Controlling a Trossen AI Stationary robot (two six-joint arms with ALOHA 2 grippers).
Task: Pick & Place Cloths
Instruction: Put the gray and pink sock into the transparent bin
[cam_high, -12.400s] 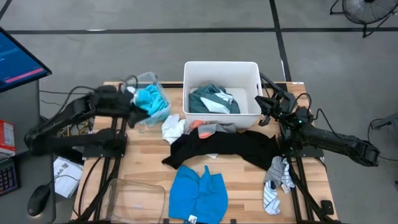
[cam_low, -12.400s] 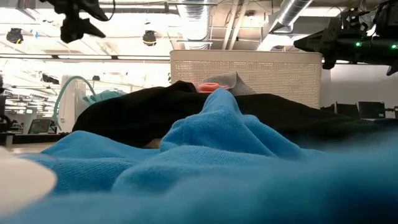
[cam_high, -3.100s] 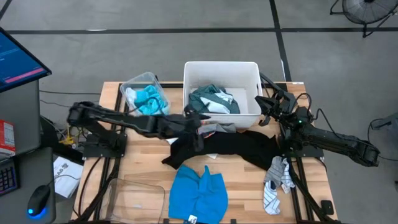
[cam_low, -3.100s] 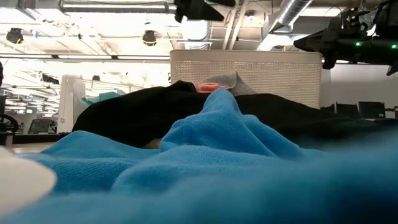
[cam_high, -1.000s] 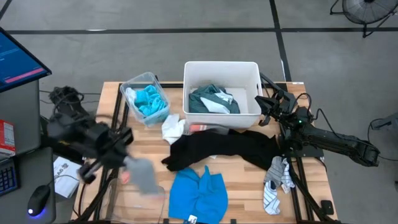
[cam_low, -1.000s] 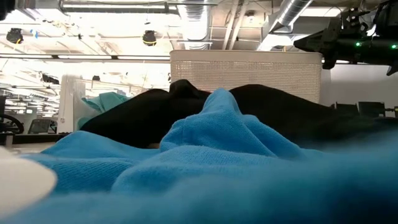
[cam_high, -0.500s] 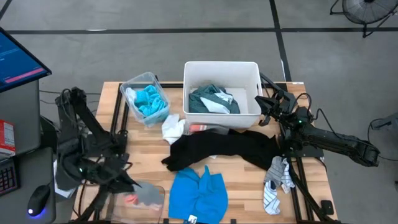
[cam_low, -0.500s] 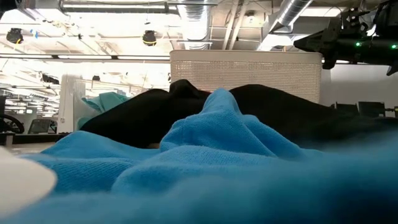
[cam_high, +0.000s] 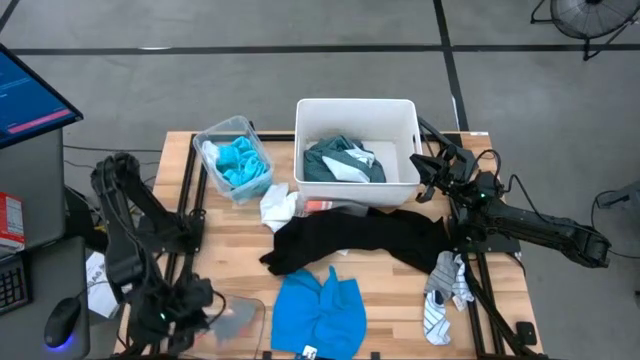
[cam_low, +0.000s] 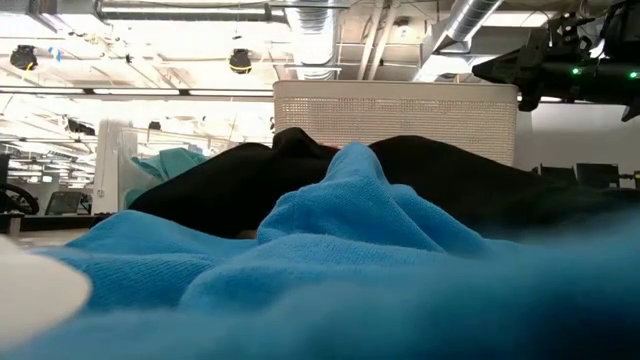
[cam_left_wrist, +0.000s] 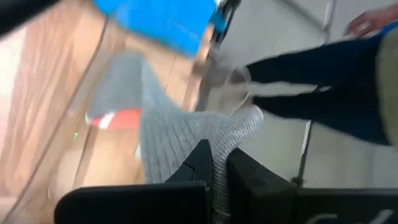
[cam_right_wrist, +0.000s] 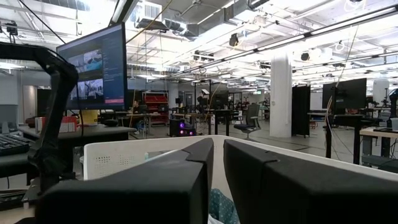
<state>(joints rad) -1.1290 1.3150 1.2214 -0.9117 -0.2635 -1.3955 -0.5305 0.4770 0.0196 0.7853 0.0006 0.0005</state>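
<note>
Left claw (cam_left_wrist: 211, 163) pinches a limp grey sock (cam_left_wrist: 186, 134) by its cuff over a clear bin (cam_high: 215, 318); right claw (cam_right_wrist: 217, 155), nearly closed, holds nothing.

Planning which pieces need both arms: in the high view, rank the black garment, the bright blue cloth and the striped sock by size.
1. black garment, the widest spread
2. bright blue cloth, somewhat smaller
3. striped sock, clearly smallest

All lie on the table at like distance from the camera.
</note>
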